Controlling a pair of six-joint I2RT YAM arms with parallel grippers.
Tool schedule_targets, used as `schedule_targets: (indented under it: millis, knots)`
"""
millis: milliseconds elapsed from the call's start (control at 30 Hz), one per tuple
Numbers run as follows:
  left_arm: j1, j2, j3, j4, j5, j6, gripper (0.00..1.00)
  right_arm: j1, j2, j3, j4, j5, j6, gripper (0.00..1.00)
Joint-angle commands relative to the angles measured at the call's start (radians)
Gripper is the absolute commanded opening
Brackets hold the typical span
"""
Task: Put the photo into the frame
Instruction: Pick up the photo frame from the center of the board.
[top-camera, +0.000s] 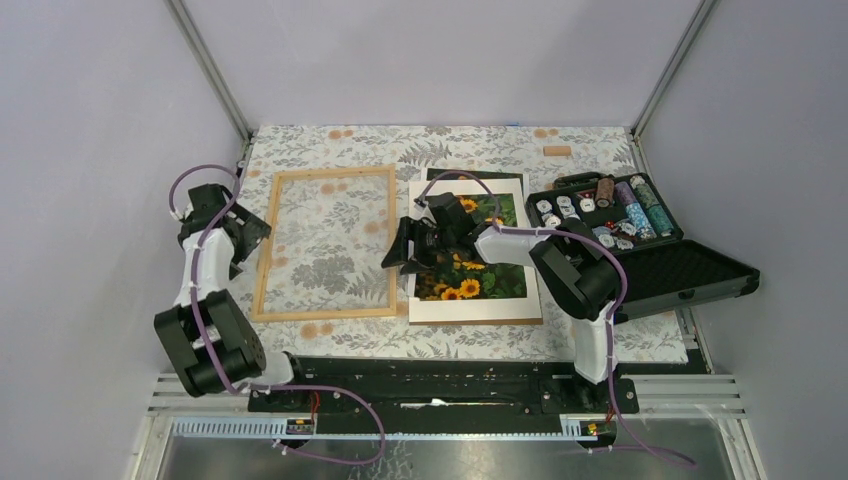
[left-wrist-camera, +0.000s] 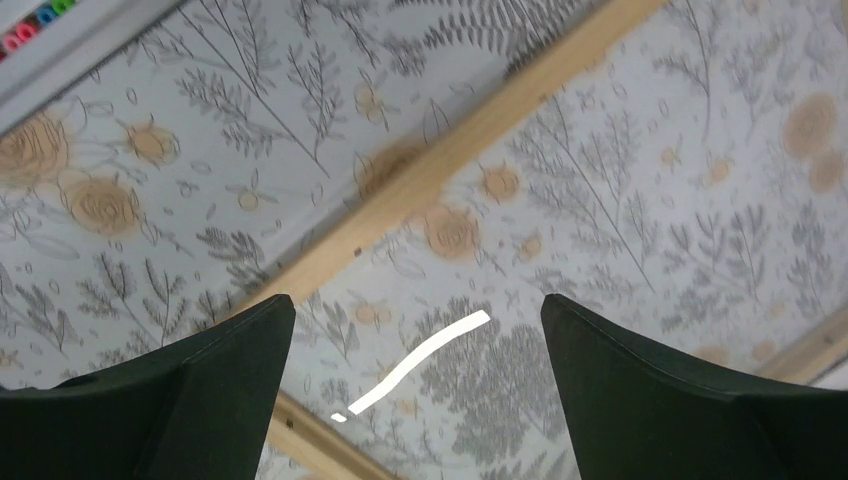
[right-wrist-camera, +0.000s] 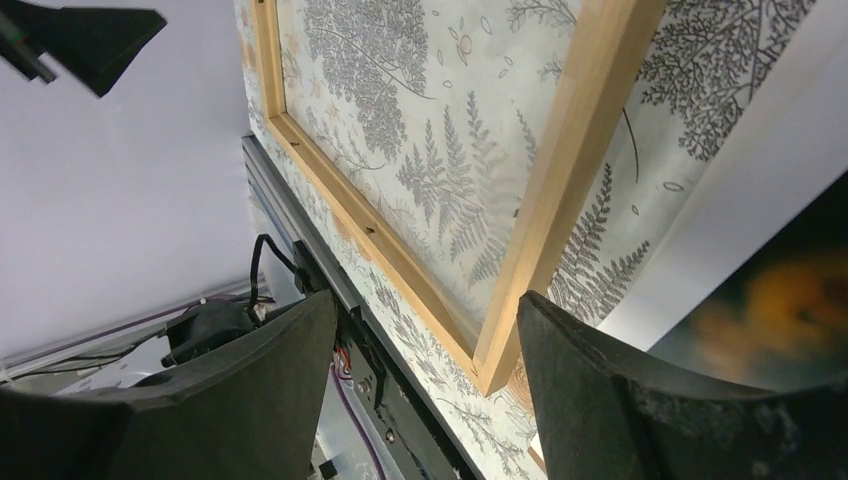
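The frame (top-camera: 325, 243) of light wood lies flat at left of centre on the floral cloth. The sunflower photo (top-camera: 465, 285) lies to its right under a white mat (top-camera: 470, 308). My right gripper (top-camera: 405, 260) is open and empty, hovering over the mat's left edge beside the frame's right bar. The right wrist view shows the frame's near right corner (right-wrist-camera: 490, 370) between my open fingers (right-wrist-camera: 425, 330), with the photo (right-wrist-camera: 780, 310) blurred at right. My left gripper (top-camera: 250, 245) is open and empty over the frame's left bar (left-wrist-camera: 450, 165).
An open black case (top-camera: 640, 260) with poker chips stands at right, touching the mat's side. A small wooden block (top-camera: 557, 151) lies at the back right. Grey walls close in left, right and behind. The black base rail (top-camera: 430, 385) runs along the near edge.
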Motion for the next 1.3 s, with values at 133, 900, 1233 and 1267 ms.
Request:
schedule_targets:
  millis: [133,900,1233,1267]
  knots:
    - [0.076,0.188,-0.005,0.18,0.015,-0.019,0.99,-0.001,0.043,0.039,0.072,-0.045,0.026,0.69]
    - [-0.339,-0.152,-0.086,-0.006,0.027,0.02,0.92,0.049,0.005,0.007,-0.141,0.207,0.011,0.57]
    - [-0.538,-0.472,-0.392,-0.369,0.211,-0.701,0.68,0.05,-0.133,-0.056,-0.151,0.276,0.017,0.54]
    - [-0.545,-0.495,-0.408,-0.379,0.229,-0.758,0.66,0.051,-0.14,-0.056,-0.154,0.276,0.018,0.54]
